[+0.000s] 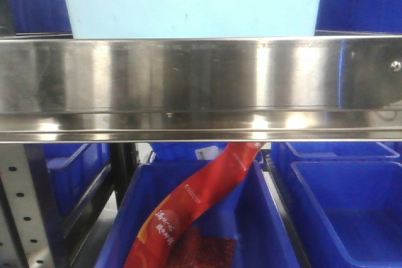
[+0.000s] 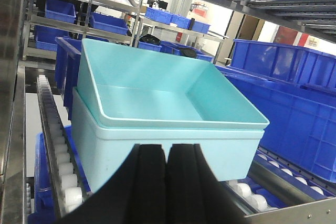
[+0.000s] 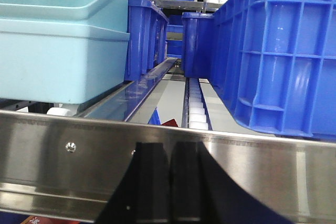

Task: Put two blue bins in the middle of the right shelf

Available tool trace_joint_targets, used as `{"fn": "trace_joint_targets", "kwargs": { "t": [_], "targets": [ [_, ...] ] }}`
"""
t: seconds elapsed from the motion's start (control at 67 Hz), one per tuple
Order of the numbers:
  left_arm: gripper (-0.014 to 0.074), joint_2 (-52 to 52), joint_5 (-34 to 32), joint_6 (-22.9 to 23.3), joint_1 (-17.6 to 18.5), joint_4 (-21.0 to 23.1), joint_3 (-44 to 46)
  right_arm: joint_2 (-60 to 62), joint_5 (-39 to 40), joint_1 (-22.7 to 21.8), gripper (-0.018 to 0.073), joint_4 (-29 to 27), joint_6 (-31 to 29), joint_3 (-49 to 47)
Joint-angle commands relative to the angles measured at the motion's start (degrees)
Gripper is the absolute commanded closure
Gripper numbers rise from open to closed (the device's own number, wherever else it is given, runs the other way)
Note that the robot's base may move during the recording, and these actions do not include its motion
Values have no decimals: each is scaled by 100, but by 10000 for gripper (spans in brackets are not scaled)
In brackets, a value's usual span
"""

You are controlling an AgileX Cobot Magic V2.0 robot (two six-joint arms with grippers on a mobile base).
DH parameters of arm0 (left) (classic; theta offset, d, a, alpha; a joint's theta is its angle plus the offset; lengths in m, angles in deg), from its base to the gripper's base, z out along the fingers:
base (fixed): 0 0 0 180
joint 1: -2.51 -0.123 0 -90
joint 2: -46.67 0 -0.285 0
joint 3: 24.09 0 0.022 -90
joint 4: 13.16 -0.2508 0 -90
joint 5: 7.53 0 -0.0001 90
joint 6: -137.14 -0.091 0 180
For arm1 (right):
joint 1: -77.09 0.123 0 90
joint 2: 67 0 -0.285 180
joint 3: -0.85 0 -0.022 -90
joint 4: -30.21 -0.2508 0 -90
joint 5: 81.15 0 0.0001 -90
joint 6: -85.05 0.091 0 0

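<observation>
The two blue bins (image 2: 157, 124) sit nested on the shelf's rollers (image 2: 58, 156), just behind its steel front rail (image 1: 201, 86) — my left hand (image 2: 167, 182) and right hand (image 3: 169, 182) both pressed closed (holding nothing), near that rail.

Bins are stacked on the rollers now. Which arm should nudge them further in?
Left, probably. Its shut tool faces the two blue bins head-on; the right tool sits before the front rail, bins off to its left.
</observation>
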Motion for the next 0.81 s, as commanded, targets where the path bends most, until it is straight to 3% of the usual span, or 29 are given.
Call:
{"fn": "trace_joint_targets", "kwargs": {
  "t": [0.0,0.194,0.269,0.373,0.433,0.612,0.791],
  "targets": [
    [707,28,-62,-21,38,11,1,16,127,-35,722,-13,-37,15],
    [707,69,10,-108,-94,-56,-44,16,127,-35,722,-13,-37,15],
    [707,205,10,-909,-416,254,-241,16,127,-35,722,-13,-37,15],
    [707,590,-163,-2453,-1098,1468,-816,16,127,-35,722,-13,-37,15],
    [707,815,-261,-2879,-1451,1654,-1153,16,127,-35,722,-13,-37,15],
    [707,1589,-239,-2900,-2309,1643,-1936,16,127,-35,722,-13,-37,15],
    [707,2182,-260,-2900,-2650,1643,-2501,16,127,-35,722,-13,-37,15]
  ]
}}
